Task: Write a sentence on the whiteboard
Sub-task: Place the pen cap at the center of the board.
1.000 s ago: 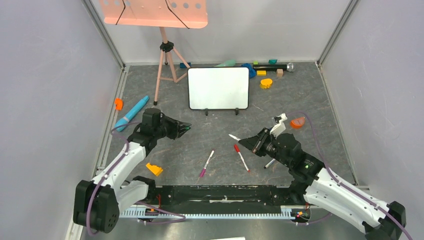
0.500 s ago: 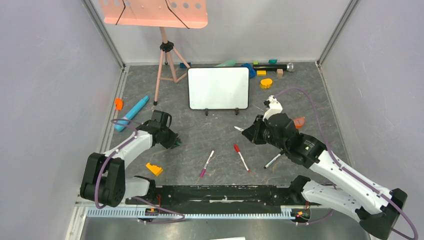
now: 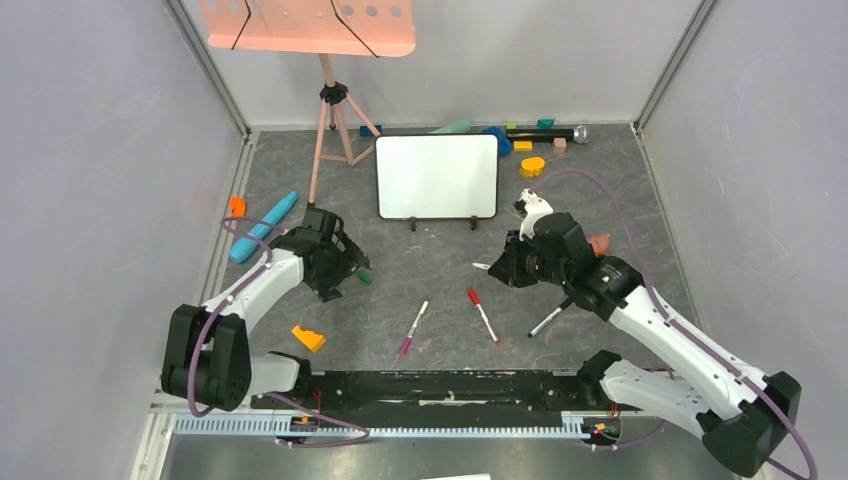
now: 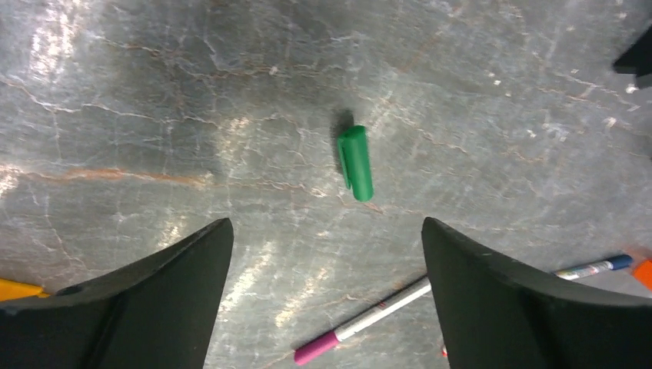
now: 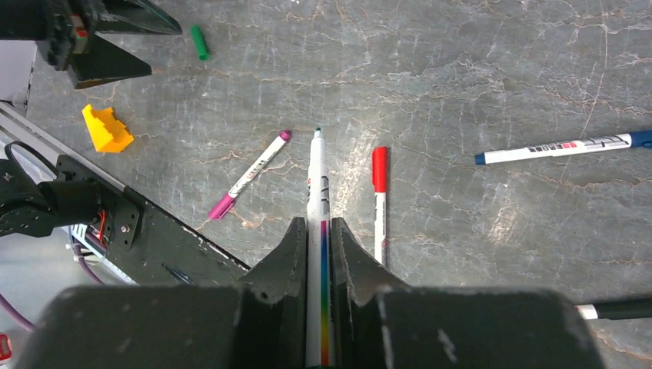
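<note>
Grey marbled table bearing whiteboard, green cap

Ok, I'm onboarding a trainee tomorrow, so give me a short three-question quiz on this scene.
1. True or false: the whiteboard is blank.
2. What does the right tool grip? A) red marker B) uncapped white marker C) pink marker
3. Which tool hovers open over the green cap on the table?
Key: 1 true; 2 B; 3 the left tool.
</note>
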Tool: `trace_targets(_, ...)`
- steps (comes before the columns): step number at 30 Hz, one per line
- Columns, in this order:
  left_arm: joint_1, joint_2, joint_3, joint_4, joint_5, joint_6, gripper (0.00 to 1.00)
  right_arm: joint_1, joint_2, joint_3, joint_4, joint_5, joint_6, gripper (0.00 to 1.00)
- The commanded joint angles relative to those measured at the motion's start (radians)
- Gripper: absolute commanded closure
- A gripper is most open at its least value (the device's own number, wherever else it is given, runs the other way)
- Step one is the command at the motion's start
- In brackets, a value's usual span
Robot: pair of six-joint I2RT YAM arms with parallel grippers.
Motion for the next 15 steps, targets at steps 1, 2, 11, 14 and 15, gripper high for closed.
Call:
trace_targets(1,-0.003,-0.051,0.080,-0.042,0.055,0.103,0.00,-0.103,0.041,0.041,0.054,-0.204,-0.072,1.00)
trace_targets(2,-0.003,-0.065,0.087,-0.034,0.073,0.123,0.00,-0.130,0.051,0.041,0.074,-0.237,-0.074,1.00)
trace_targets(11,-0.003,-0.171,0.126,0.183,0.270,0.394,0.00,-0.379,0.110,0.044,0.281,-0.413,0.009,1.00)
trace_targets(14,-0.002,-0.208,0.071,0.341,0.273,0.475,0.00,-0.423,0.125,0.052,0.315,-0.358,0.058,1.00)
trace_targets(15,-0.001,-0.218,0.059,0.374,0.239,0.483,0.00,-0.435,0.129,0.060,0.309,-0.316,0.074,1.00)
